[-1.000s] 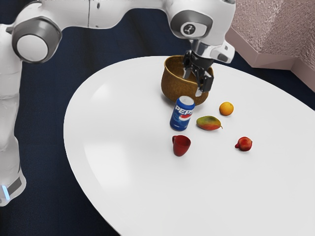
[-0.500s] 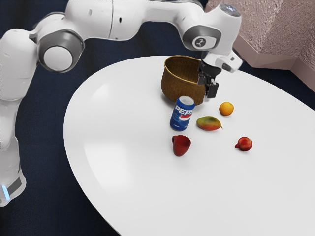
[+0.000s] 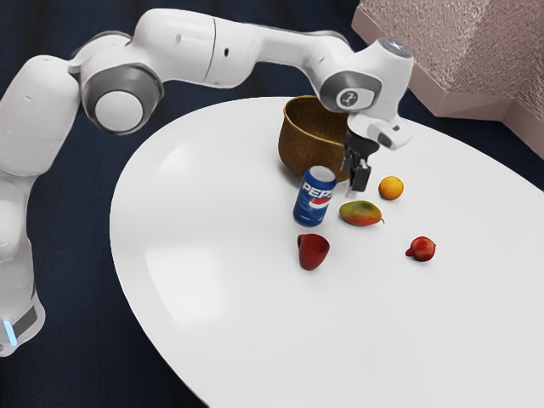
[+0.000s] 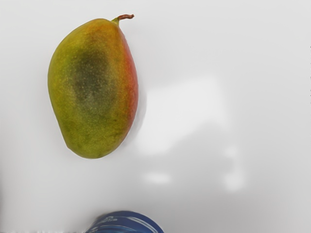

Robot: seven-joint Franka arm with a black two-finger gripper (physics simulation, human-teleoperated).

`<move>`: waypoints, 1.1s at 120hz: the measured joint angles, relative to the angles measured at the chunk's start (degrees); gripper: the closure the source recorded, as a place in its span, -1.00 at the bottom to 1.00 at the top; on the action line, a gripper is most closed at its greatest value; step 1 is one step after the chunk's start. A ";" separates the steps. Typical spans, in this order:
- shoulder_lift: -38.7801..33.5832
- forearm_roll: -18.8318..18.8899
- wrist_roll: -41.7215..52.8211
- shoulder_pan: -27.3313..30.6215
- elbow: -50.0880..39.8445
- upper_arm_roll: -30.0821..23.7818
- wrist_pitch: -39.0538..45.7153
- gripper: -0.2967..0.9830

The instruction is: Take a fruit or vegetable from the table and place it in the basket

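Since the earlier frame, the gripper [image 3: 349, 181] has come lower, nearer the mango [image 3: 361, 213]. Its fingers stand apart with nothing held, presumably to straddle the fruit. Mango lies on the table [image 3: 229, 331], near the can [image 3: 314, 197], outside the basket [image 3: 308, 151]; hand probably needs centring.

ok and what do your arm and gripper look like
My arm is white, with smooth rounded segments, grey rings around white round caps at the joints, and a small dark emblem near the wrist. A pale blue strip marks its lower end. My gripper is black and angular.
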 joint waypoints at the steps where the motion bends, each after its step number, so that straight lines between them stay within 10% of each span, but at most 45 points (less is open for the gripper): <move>1: -0.03 -0.20 -0.06 0.07 -0.11 0.02 0.04 -0.54; 132: 4.16 -3.94 -7.99 2.64 -1.17 1.94 6.12 -0.54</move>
